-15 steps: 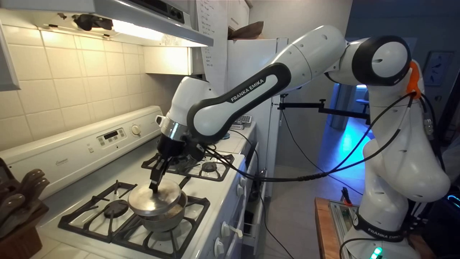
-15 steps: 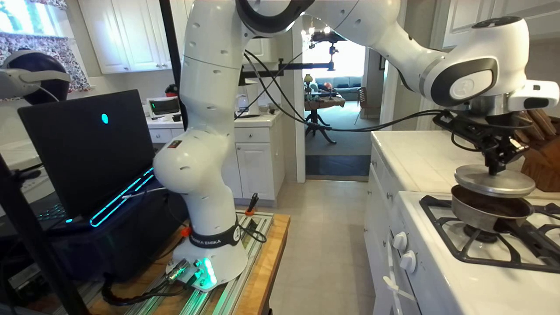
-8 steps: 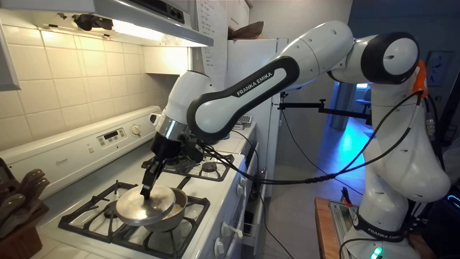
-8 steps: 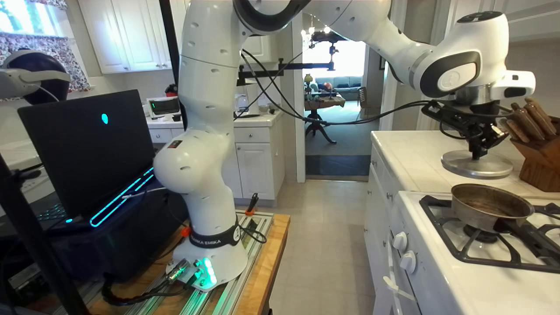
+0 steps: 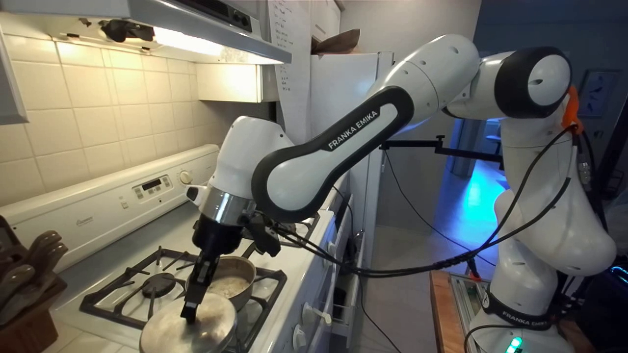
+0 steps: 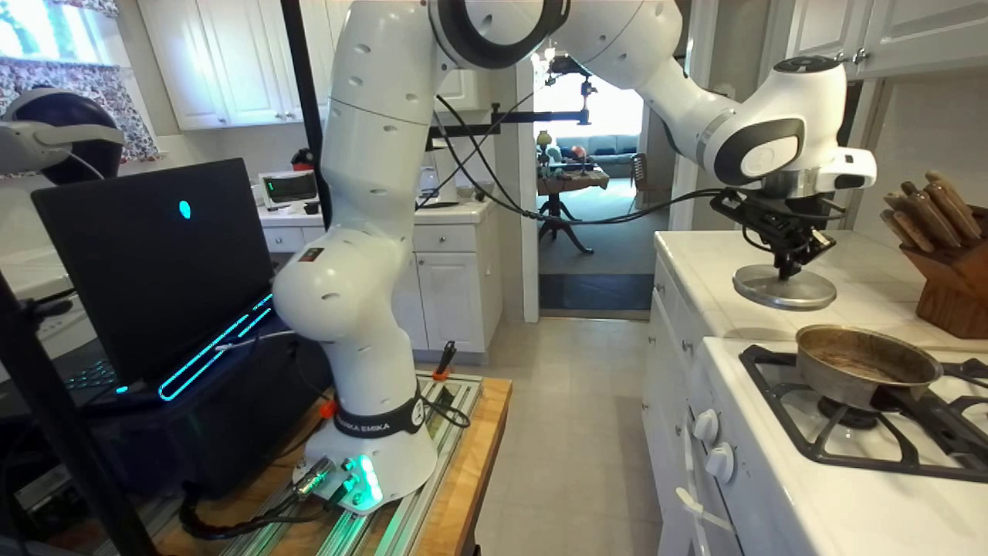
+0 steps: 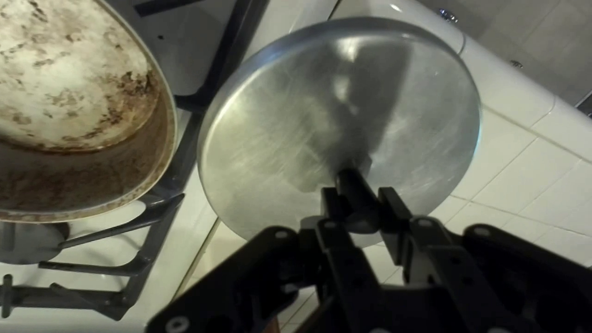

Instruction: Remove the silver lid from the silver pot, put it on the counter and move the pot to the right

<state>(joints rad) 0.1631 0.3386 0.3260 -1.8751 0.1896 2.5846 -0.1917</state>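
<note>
In an exterior view we find the pincer (image 5: 189,314) clamped at the centre of the silver lid (image 5: 195,336). The silver pot (image 5: 233,282) stands uncovered on the burner grate (image 5: 280,278), partly screened by the lid and pincer.

In an exterior view the lid (image 6: 779,295) appears nearly level over the table (image 6: 702,266), near the edge that adjoins the stove (image 6: 872,517). The knife block (image 6: 961,286) stands by the same edge, farther from the front edge. Whether the lid touches the table we cannot tell.

In the wrist view the pincer's fingers (image 7: 329,203) are closed on the lid's dark knob (image 7: 356,194). From above, the lid overlaps the line where stove and table meet, and its rim reaches toward the table's rounded front edge. The pot lies just beside the lid, not touching it.

We judge the step in hand to be setting the lid down. To do it well, we should carry it clear of both edges so that the whole rim bears on the table, then lower it slowly and level; a catching rim would probably twist the knob in the grip. We release only once the rim is fully seated.
</note>
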